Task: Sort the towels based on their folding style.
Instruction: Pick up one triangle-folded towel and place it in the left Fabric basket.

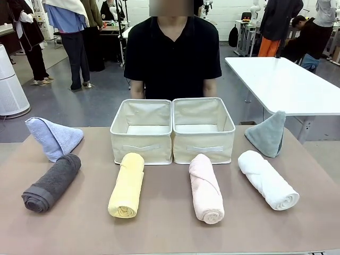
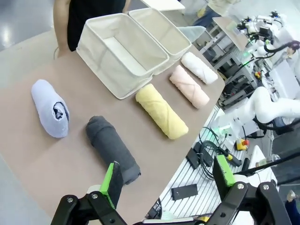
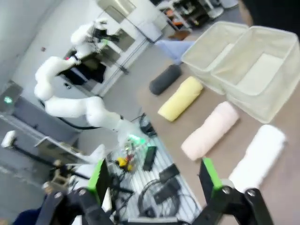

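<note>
Tabletop (image 1: 170, 234), brown, seen across from the robot's side. At 12 o'clock, two beige fabric bins touching side by side: left bin (image 1: 141, 147), right bin (image 1: 204, 149), open tops up. Just behind them, person (image 1: 172, 53) in a black shirt at the far edge.

Six towels around the bins:
- Light blue cone (image 1: 53, 137) at 10 o'clock, near the left edge.
- Dark grey roll (image 1: 52, 182) at 8 o'clock, just in front of the cone, with a narrow gap between the two in the left wrist view.
- Yellow roll (image 1: 127, 185) at 7 o'clock and pink roll (image 1: 205, 187) at 5 o'clock, each just before a bin's front wall.
- White roll (image 1: 267, 179) at 4 o'clock, angled.
- Grey-green cone (image 1: 267, 134) upright at 2 o'clock, beside the right bin, close to the right edge.

Bare lanes between the rolls; broad bare strip along the near edge at 6 o'clock.

Left gripper (image 2: 168, 177) above the near left corner, by the dark grey roll's end, jaws spread wide, nothing between the green pads. Right gripper (image 3: 153, 177), in a blurred view, off the near edge by the white roll, jaws likewise wide apart, holding nothing.

Below the near edge, cables (image 2: 211, 147) and small devices on a slatted rack. Second white table (image 1: 281, 85) beyond at 2 o'clock.
</note>
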Available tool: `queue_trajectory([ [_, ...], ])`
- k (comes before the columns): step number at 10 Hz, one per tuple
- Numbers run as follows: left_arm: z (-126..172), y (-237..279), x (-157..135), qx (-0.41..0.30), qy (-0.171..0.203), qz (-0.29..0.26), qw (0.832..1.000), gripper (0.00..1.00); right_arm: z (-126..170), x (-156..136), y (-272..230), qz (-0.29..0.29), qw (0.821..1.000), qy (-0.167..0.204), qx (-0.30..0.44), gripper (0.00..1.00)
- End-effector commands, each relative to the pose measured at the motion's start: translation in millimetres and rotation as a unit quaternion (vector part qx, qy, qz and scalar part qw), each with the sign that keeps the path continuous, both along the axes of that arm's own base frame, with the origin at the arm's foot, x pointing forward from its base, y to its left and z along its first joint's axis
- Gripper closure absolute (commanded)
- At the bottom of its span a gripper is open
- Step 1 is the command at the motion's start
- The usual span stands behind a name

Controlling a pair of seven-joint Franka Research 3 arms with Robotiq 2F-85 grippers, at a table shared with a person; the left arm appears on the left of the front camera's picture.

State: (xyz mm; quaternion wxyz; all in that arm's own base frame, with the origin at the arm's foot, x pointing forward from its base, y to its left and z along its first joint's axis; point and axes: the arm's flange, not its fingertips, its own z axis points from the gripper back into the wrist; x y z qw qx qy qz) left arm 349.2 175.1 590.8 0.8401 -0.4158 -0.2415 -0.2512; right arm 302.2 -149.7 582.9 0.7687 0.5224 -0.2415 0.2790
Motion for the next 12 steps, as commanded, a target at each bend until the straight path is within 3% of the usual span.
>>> queue_trajectory([
  [1, 7.6, 6.1, 5.0, -0.003, -0.016, -0.011, 1.0, 0.0, 1.1, 18.7, -14.4, -0.01, 1.0, 0.017, -0.005, 0.0],
  [3, 5.9, -1.7, 7.0, -0.011, -0.019, -0.006, 1.0, 0.0, -4.2, 25.0, -11.7, -0.049, 0.998, 0.013, -0.02, 0.0],
  [4, 3.6, 5.6, 2.7, -0.001, -0.005, -0.006, 1.0, 0.0, -4.0, 15.6, -17.5, -0.008, 1.0, 0.022, 0.004, 0.0],
  [12, 3.6, 5.6, 2.7, -0.001, -0.005, -0.006, 1.0, 0.0, -4.0, 15.6, -17.5, -0.008, 1.0, 0.022, 0.004, 0.0],
])
